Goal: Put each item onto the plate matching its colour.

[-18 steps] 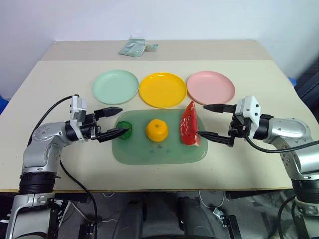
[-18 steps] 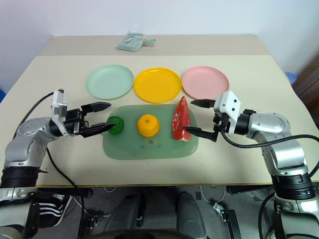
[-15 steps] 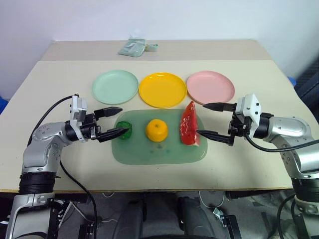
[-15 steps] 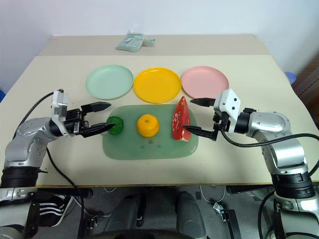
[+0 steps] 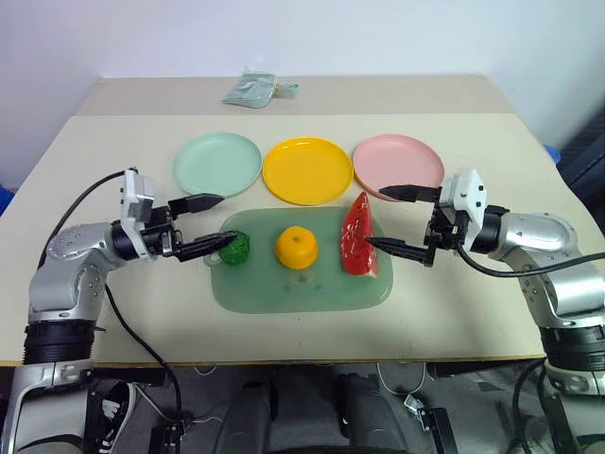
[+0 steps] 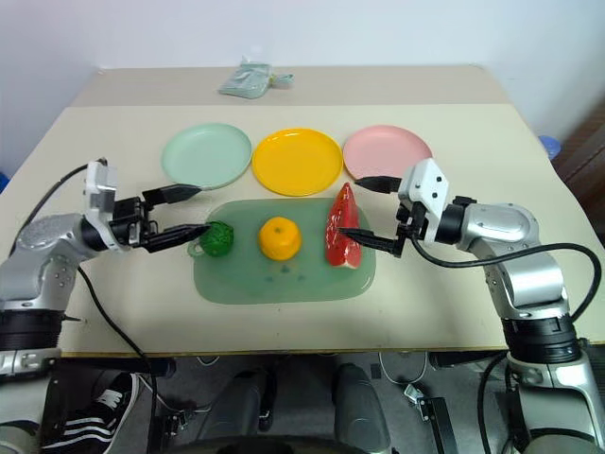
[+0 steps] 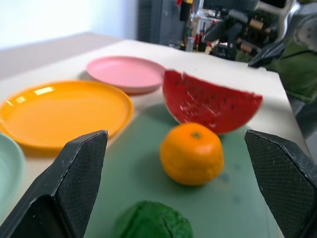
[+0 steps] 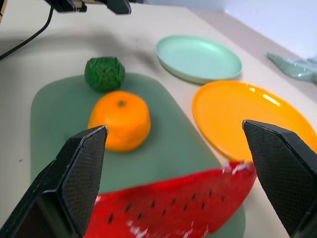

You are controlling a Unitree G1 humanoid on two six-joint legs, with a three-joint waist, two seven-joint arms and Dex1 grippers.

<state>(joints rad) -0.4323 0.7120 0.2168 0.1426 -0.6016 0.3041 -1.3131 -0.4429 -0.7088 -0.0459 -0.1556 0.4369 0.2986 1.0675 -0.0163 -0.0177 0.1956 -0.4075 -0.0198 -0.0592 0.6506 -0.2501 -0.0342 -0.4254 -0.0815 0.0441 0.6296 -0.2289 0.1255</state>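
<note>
Right now all three toy foods still lie on the translucent green board (image 5: 284, 288) at the middle of the desk (image 5: 473, 312), and none has reached a plate: the dark green leafy ball (image 5: 234, 247) at the board's left end, the orange (image 5: 297, 248) in the centre, the watermelon wedge (image 5: 358, 236) standing on edge at the right. Beyond the board sit the mint green plate (image 5: 217, 164), the yellow plate (image 5: 307, 170) and the pink plate (image 5: 399, 162) in a row, all bare. The left gripper (image 5: 209, 225) is released, its jaws spread wide, with the lower fingertip well above the leafy ball. The right gripper (image 5: 397, 219) is likewise released and wide, its lower fingertip clear above the wedge, its upper one over the near rim of the pink plate. Neither holds anything. The risks, as I judge them, lie in the approach: the ball is round and could roll off the board if a fingertip nudges it before the jaws close around it, and the wedge, balanced on edge, could topple toward the orange if pushed from one side. The upper right fingertip could also catch the pink plate's rim and shift it.
</note>
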